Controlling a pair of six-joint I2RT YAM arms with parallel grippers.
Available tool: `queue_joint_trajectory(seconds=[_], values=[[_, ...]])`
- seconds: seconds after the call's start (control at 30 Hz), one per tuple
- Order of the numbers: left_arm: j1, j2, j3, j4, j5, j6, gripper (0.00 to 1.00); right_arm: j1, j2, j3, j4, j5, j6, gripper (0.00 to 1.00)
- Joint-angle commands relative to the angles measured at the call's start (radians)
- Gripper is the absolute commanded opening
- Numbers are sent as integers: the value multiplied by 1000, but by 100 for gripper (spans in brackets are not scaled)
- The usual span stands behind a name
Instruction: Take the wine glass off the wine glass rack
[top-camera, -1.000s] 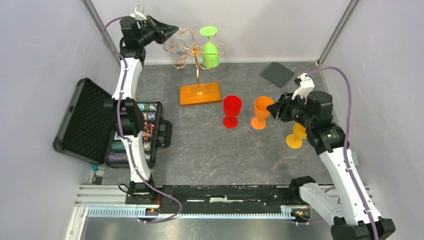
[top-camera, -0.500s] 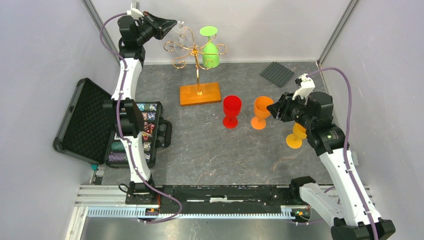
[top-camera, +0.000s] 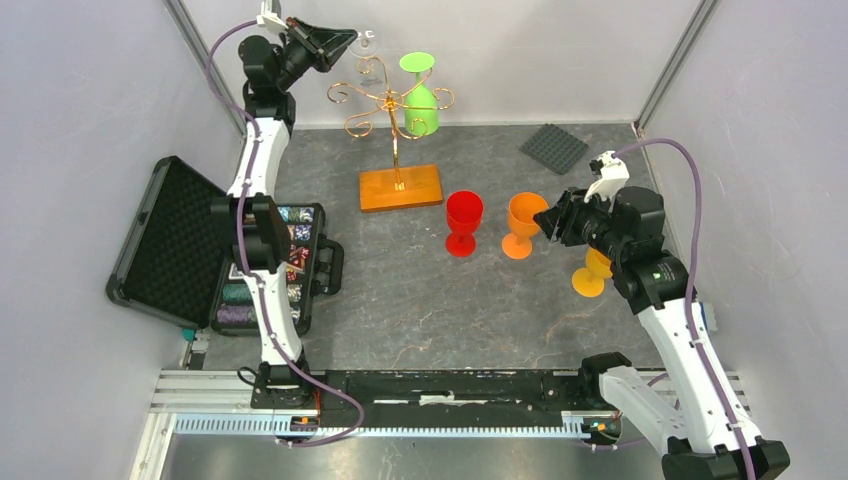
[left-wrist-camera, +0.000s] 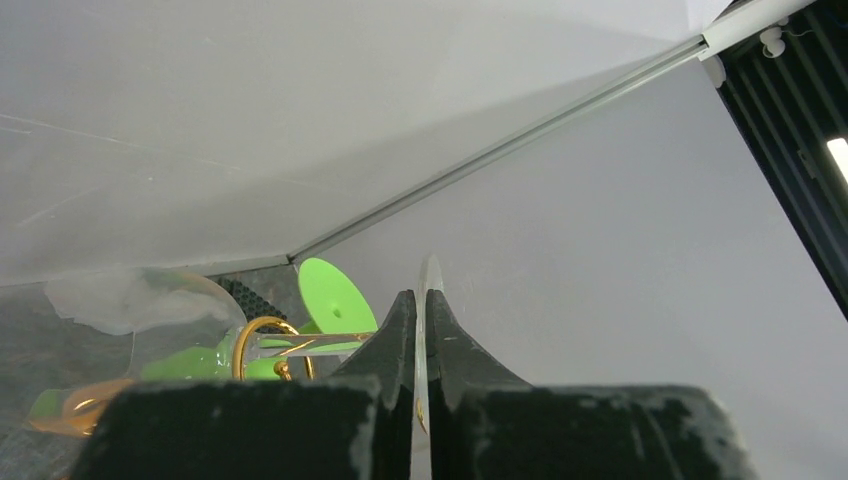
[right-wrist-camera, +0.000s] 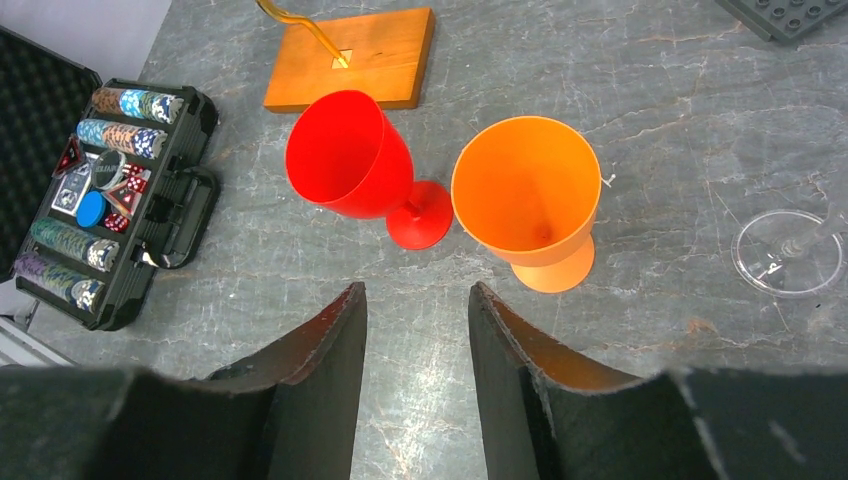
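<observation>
The wine glass rack (top-camera: 392, 100) is a gold scrolled stand on an orange-brown wooden base (top-camera: 400, 187) at the back of the table. My left gripper (top-camera: 352, 40) is raised at the rack's upper left. It is shut on the thin foot (left-wrist-camera: 429, 290) of a clear wine glass (top-camera: 366, 41). The glass hangs upside down, with its stem and bowl (left-wrist-camera: 140, 305) toward a gold scroll (left-wrist-camera: 262, 345). A green glass (top-camera: 422, 98) hangs upside down on the rack. My right gripper (top-camera: 545, 220) is open and empty, high over the table (right-wrist-camera: 415, 300).
A red glass (top-camera: 463, 222) and an orange glass (top-camera: 522, 224) stand in front of the rack. A yellow glass (top-camera: 592, 275) is beside my right arm. A clear glass foot (right-wrist-camera: 787, 252) shows at the right. An open poker chip case (top-camera: 270, 270) is at the left and a grey mat (top-camera: 553, 147) at the back right.
My left gripper has risen with the clear glass, carrying it above the rack's left scrolls. The right arm has barely moved.
</observation>
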Motion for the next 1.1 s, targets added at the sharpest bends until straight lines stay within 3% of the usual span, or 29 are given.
queue_joint_trajectory(seconds=[0.0,0.27,0.63,1.07], values=[[-17,46,59,115,38,-63,2,0,-21,3,47,15,6,47],[-49,41,49,104,64,-52,2,0,-19,1,46,20,4,47],[-45,-88,-4,-141,36,147,2,0,-20,-6,47,22,9,47],[11,-142,-3,-212,59,198,2,0,-30,-7,47,24,18,47]])
